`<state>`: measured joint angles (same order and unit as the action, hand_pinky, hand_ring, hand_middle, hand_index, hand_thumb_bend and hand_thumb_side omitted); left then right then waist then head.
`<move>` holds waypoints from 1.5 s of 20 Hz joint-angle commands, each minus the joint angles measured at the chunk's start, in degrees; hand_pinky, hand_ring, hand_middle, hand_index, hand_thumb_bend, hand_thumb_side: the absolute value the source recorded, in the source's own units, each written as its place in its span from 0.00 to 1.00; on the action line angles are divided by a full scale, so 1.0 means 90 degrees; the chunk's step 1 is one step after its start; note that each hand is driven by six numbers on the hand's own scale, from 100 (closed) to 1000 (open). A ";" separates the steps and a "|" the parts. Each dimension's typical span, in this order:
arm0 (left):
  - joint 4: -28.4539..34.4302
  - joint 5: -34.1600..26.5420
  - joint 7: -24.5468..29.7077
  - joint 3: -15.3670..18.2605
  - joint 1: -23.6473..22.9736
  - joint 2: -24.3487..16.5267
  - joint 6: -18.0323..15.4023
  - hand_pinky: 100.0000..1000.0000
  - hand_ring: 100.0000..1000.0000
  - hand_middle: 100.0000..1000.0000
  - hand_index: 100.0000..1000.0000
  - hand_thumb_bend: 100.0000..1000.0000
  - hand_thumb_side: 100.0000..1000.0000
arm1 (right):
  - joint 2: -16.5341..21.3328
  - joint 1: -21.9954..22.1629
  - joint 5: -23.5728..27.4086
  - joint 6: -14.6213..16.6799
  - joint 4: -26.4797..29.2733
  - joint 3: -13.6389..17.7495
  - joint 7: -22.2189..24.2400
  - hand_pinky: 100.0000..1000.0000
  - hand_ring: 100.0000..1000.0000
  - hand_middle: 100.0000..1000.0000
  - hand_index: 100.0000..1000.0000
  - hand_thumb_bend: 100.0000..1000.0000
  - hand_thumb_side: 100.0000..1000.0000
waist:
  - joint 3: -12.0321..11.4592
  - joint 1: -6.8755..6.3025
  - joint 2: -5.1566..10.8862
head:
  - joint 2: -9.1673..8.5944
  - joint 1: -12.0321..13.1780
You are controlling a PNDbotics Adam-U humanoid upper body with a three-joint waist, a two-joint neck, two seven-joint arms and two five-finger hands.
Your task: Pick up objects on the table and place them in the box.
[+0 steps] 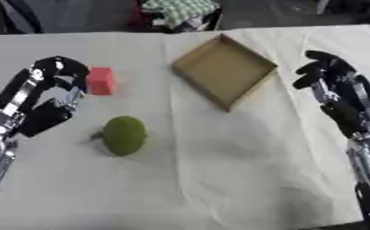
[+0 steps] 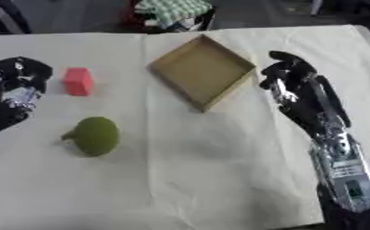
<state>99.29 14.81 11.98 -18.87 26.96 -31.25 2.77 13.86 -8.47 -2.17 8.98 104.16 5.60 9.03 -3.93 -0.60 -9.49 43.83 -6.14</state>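
Note:
A shallow cardboard box [image 1: 224, 72] lies turned like a diamond at the table's upper middle, with nothing inside. A red block [image 1: 101, 80] sits to its left. A round green fruit-like object [image 1: 125, 135] lies below the block, left of centre. My left hand [image 1: 59, 85] hovers just left of the red block, fingers curled beside it and thumb to its lower left, holding nothing. My right hand [image 2: 294, 87] hangs right of the box with its fingers bent at the tips, also holding nothing.
A white cloth [image 1: 219, 170] covers the table. Beyond the far edge stand dark chair legs and a green checked cloth [image 1: 176, 9]. The table's right edge runs close to my right arm.

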 commanded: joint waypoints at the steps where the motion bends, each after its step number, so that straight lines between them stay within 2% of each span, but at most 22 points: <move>1: 0.0073 0.0634 0.0981 -0.0281 0.0408 -0.0651 -0.0103 0.68 0.77 0.74 0.77 0.18 0.46 | 0.0145 -0.0035 -0.0014 0.0015 0.0110 -0.0008 0.0040 0.58 0.52 0.56 0.82 0.00 0.47 | 0.0015 0.0001 0.0117 | 0.0032 0.0007; 7: -0.0182 0.1296 0.2163 -0.0789 0.1170 -0.0812 -0.0302 0.72 0.78 0.78 0.83 0.35 0.42 | 0.0164 -0.0017 -0.0008 0.0020 0.0101 -0.0024 0.0058 0.58 0.52 0.56 0.82 0.00 0.47 | 0.0071 -0.0025 0.0161 | 0.0032 -0.0021; 9: -0.0314 0.1417 0.2412 -0.0877 0.1325 -0.0803 -0.0355 0.73 0.74 0.77 0.83 0.39 0.41 | 0.0171 -0.0013 -0.0007 0.0020 0.0099 -0.0026 0.0059 0.58 0.52 0.56 0.82 0.00 0.48 | 0.0082 -0.0035 0.0169 | 0.0032 -0.0033; 18: -0.1103 0.1817 0.3330 -0.1277 0.1750 -0.0483 -0.0726 0.73 0.70 0.74 0.83 0.40 0.37 | 0.0180 -0.0005 0.0002 0.0016 0.0090 -0.0049 0.0082 0.58 0.52 0.56 0.82 0.00 0.48 | 0.0110 -0.0064 0.0191 | 0.0032 -0.0064; 23: -0.1679 0.2066 0.3529 -0.1474 0.1935 -0.0176 -0.0956 0.74 0.70 0.75 0.83 0.42 0.36 | 0.0178 -0.0004 0.0008 0.0018 0.0089 -0.0058 0.0093 0.58 0.52 0.56 0.82 0.00 0.48 | 0.0132 -0.0064 0.0204 | 0.0032 -0.0062; 24: -0.1777 0.2150 0.3493 -0.1472 0.1951 -0.0124 -0.0976 0.74 0.71 0.76 0.83 0.39 0.36 | 0.0177 -0.0001 0.0008 0.0018 0.0088 -0.0057 0.0093 0.58 0.52 0.56 0.82 0.00 0.48 | 0.0135 -0.0064 0.0205 | 0.0032 -0.0065; 25: -0.1867 0.2245 0.3433 -0.1466 0.1965 -0.0077 -0.0994 0.75 0.71 0.76 0.83 0.42 0.35 | 0.0176 0.0002 0.0008 0.0018 0.0087 -0.0057 0.0094 0.58 0.52 0.56 0.82 0.00 0.48 | 0.0138 -0.0065 0.0205 | 0.0032 -0.0068; 30: -0.2236 0.2734 0.3196 -0.1453 0.1997 0.0095 -0.1116 0.75 0.71 0.76 0.83 0.42 0.33 | 0.0169 0.0005 0.0007 0.0015 0.0084 -0.0052 0.0093 0.58 0.52 0.56 0.82 0.00 0.48 | 0.0153 -0.0074 0.0206 | 0.0032 -0.0075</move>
<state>79.50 38.36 41.35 -32.38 43.57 -29.98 -7.04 14.34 -8.02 -2.17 8.96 104.15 4.91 9.68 -2.61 -1.28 -8.52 43.83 -6.67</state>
